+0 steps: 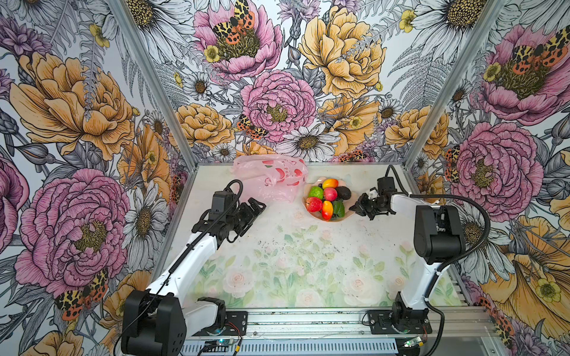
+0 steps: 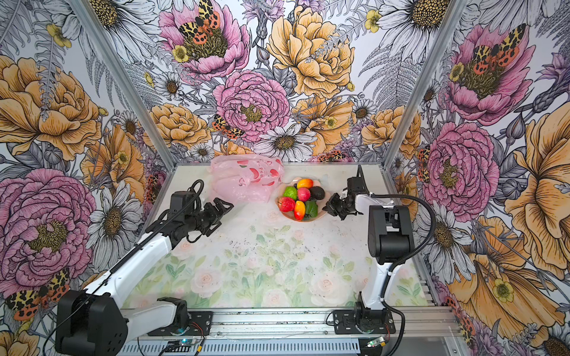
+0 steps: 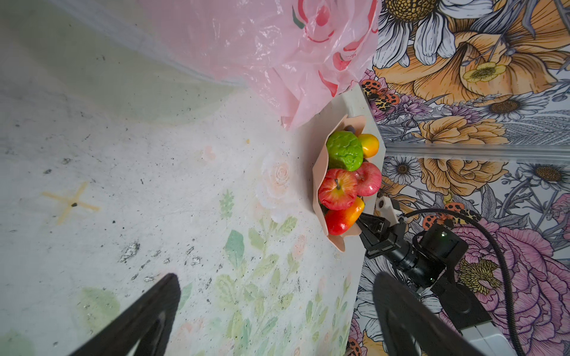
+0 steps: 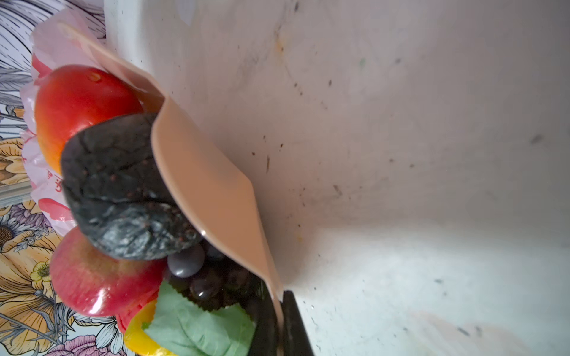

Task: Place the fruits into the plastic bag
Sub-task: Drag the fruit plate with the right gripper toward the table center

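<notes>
The fruits [image 1: 328,198] all sit heaped in the bowl [image 1: 334,219] at the back of the counter [image 1: 293,262]; none is in the bag [image 1: 271,182]. The right claw [image 1: 354,210] is pressed together on the bowl's right rim, pinching that edge, as the right wrist view shows. From this claw the bag lies straight across the bowl to the left. The bag's crumpled edge is touching or just beside the bowl's far rim; I cannot tell which. The bag is slumped by the back wall, and which way its mouth faces is not clear. The left claw [image 1: 257,205] is spread and holds nothing. It is just beside the bag's near-left edge and points at it, so the left arm is the nearer one to the bag. The mouth probably needs opening before the fruits can go across. Nothing else stands between bowl and bag.
</notes>
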`<state>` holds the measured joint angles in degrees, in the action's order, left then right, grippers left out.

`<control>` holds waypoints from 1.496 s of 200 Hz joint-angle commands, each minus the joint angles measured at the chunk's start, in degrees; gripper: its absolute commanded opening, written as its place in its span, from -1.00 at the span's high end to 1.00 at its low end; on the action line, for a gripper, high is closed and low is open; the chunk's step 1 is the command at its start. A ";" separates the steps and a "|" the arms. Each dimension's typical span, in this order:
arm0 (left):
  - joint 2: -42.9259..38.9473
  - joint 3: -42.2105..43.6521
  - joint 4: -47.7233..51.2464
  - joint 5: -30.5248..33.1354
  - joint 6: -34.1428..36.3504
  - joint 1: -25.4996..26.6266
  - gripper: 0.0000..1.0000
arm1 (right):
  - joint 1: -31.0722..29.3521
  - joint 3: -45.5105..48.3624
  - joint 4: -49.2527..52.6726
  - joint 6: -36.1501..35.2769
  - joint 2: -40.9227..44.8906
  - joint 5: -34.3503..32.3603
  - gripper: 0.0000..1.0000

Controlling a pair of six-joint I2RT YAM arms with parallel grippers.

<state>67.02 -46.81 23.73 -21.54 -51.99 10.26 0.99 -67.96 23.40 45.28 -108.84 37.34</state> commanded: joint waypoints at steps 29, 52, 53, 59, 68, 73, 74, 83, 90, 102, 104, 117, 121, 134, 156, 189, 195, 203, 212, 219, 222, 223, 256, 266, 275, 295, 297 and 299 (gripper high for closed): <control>-3.87 2.37 0.02 -1.34 0.75 -0.07 -0.98 | -4.83 2.60 0.60 -2.44 4.42 1.58 1.00; -5.56 3.28 0.98 -1.56 0.98 -0.42 -0.98 | -7.06 3.01 0.51 -3.11 4.94 2.10 1.00; -5.66 3.29 0.98 -1.57 0.99 -0.46 -0.98 | -7.19 3.01 0.51 -3.10 4.95 2.16 1.00; -6.14 3.62 1.19 -1.68 1.05 -0.62 -0.98 | -7.76 3.06 0.51 -3.34 5.04 2.38 1.00; -6.86 4.12 1.32 -1.67 0.96 -0.78 -0.98 | -8.72 3.18 0.46 -3.59 5.20 2.64 1.00; -7.22 4.45 1.42 -1.76 1.01 -0.85 -0.97 | -9.20 3.19 0.45 -3.82 5.29 2.87 1.00; -7.28 4.49 1.46 -1.71 1.01 -0.90 -0.97 | -9.36 3.19 0.48 -3.90 5.34 2.93 1.00; -8.04 4.99 1.52 -1.85 0.88 -1.08 -0.98 | -10.35 3.35 0.38 -4.27 5.55 3.28 1.00; -8.50 5.37 1.61 -1.91 0.76 -1.21 -0.98 | -11.13 3.36 0.33 -4.68 5.64 3.67 1.00; -9.12 5.92 1.64 -2.05 0.52 -1.41 -0.98 | -12.57 3.53 0.33 -5.39 5.87 4.40 1.00; -9.22 6.00 1.67 -2.11 0.49 -1.39 -0.98 | -12.72 3.56 0.33 -5.53 5.91 4.54 1.00; -9.94 6.48 1.71 -2.15 0.31 -1.47 -0.97 | -14.15 3.96 0.36 -6.27 6.00 5.21 1.00; -10.15 6.55 1.83 -2.17 0.31 -1.47 -0.98 | -14.47 4.13 0.40 -6.47 6.09 5.28 1.00; -10.76 6.89 2.24 -2.22 0.31 -1.65 -0.98 | -15.64 4.57 0.34 -7.19 6.18 5.80 1.00; -11.52 7.11 2.67 -2.20 0.31 -1.75 -0.98 | -17.25 5.42 0.08 -8.10 6.26 6.84 1.00; -12.49 7.51 3.07 -2.19 -0.07 -1.74 -0.98 | -19.78 6.35 -0.14 -9.44 6.62 8.06 1.00; -12.73 7.70 3.16 -2.11 -0.22 -1.78 -0.98 | -20.17 6.65 -0.11 -9.74 6.64 8.31 1.00; -13.01 7.87 3.17 -2.08 -0.37 -1.74 -0.98 | -20.56 7.02 -0.10 -10.05 6.77 8.76 1.00; -13.40 8.08 3.33 -1.95 -0.61 -1.72 -0.98 | -20.62 7.64 -0.11 -10.42 7.00 8.96 1.00; -13.74 8.26 3.29 -1.83 -0.81 -1.68 -0.98 | -20.64 8.29 -0.08 -10.74 7.29 9.02 1.00; -13.89 8.40 3.29 -1.86 -0.91 -1.65 -0.98 | -20.60 8.51 -0.05 -10.92 7.45 9.04 1.00; -13.91 8.40 3.28 -1.89 -0.92 -1.69 -0.98 | -20.60 8.62 0.01 -10.96 7.52 9.01 1.00; -15.16 9.13 3.51 -1.39 -1.62 -1.39 -0.98 | -20.34 11.92 0.29 -12.59 9.26 9.07 1.00; -15.47 9.34 3.68 -1.16 -1.76 -1.24 -0.98 | -19.99 12.99 0.55 -13.16 9.92 9.04 1.00; -15.68 9.53 3.71 -1.01 -1.88 -1.08 -0.98 | -19.53 13.97 0.75 -13.65 10.55 8.93 1.00; -15.88 9.61 3.71 -0.55 -2.28 -0.74 -0.98 | -17.87 16.14 1.03 -14.45 11.95 8.86 1.00; -15.87 9.62 3.63 -0.40 -2.32 -0.70 -0.98 | -17.74 16.34 1.03 -14.50 12.10 8.86 1.00; -15.85 9.63 3.61 -0.47 -2.33 -0.62 -0.98 | -17.55 16.52 1.04 -14.49 12.25 8.88 1.00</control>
<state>52.01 -37.80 27.16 -22.57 -53.56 9.15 -18.35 -53.54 24.25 33.06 -99.68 44.73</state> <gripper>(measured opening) 0.987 0.052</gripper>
